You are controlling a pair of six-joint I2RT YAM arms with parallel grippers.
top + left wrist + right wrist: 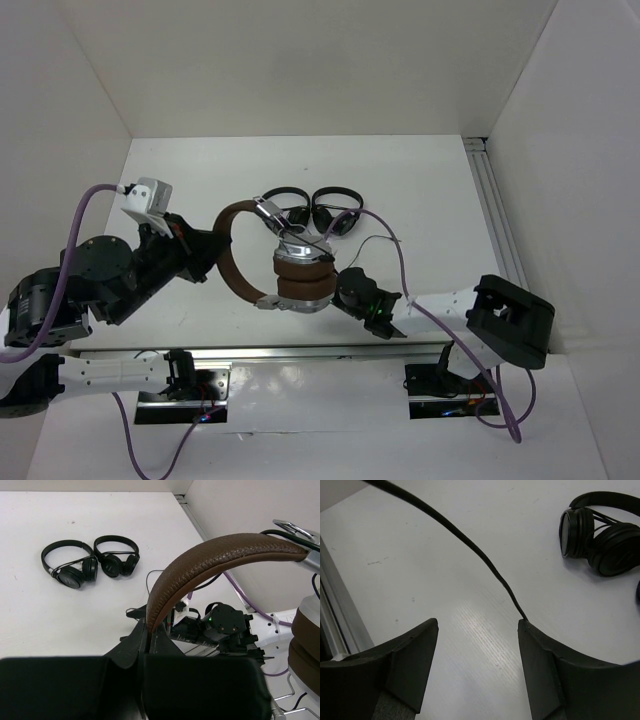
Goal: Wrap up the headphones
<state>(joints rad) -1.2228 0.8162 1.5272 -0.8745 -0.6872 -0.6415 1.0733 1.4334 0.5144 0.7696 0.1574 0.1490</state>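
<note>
At the near edge of the bench the two arms reach inward toward each other. The left tool is clamped shut on the brown headband of the headphones. In its wrist view the leather band rises from between the closed fingers and arches up and to the right, ending in a silver yoke above the brown earcups. From above, the headband curves out to the left of the two cups, which hang stacked one against the other over the middle of the bench, between the two tools. The cups hang clear of the surface. The right tool sits just beside the cups on their right, its jaws standing wide apart with only bare bench between them. The thin black cable slants across its wrist view from the upper left down to the tip of one finger, where it passes out of sight; whether it touches the finger is unclear. Just beyond the earcups, two smaller black headphones lie folded side by side on the bench. A metal rail runs along the bench's right side, and white walls close it in behind.
</note>
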